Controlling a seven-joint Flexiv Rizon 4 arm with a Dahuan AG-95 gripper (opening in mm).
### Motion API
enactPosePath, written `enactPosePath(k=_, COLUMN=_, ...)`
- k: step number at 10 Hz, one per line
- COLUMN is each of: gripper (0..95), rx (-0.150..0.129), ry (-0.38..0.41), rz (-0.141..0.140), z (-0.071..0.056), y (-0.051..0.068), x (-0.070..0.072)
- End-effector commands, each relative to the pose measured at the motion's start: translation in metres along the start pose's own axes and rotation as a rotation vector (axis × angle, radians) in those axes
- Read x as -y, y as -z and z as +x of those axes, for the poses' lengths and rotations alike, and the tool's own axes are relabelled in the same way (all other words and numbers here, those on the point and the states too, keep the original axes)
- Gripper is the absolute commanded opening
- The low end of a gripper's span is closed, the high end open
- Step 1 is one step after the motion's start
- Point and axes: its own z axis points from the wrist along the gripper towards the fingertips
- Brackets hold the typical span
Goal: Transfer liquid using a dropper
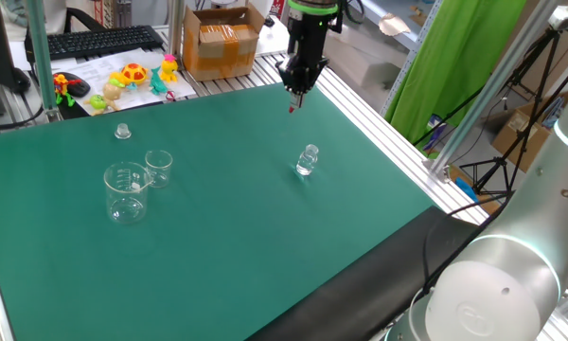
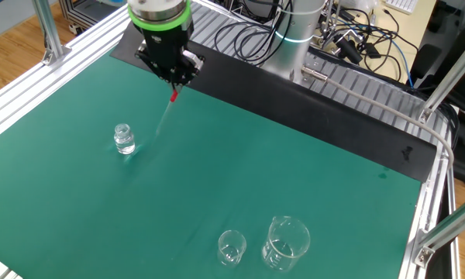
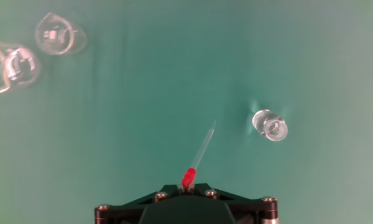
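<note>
Pinching the dropper (image 3: pixel 198 155) by its red end, seemingly, jaws nearly closed above the mat (image 2: pixel 294 170).

No legible text, label, brand, number or sign on anything in view.

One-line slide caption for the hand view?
Hand holds the dropper by its red end above the green mat, vial right, two beakers upper left.

Bright, even overhead light, faint shadows on the green mat (image 1: pixel 218 189); hand view slightly soft.
</note>
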Motion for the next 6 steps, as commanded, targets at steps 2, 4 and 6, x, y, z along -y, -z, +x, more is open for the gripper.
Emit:
enactPosePath(k=2, gripper=0.0, rx=-0.015, ry=0.063, rz=0.045, z=-0.010, y=0.010, x=0.014)
enactPosePath(k=4, gripper=0.0, rx=-0.014, ry=0.064, rz=0.048, z=-0.013, y=0.012, x=0.033)
enactPosePath(k=6, gripper=0.0, rx=-0.014, ry=0.085, rz=0.046, z=-0.010, y=0.013, x=0.051)
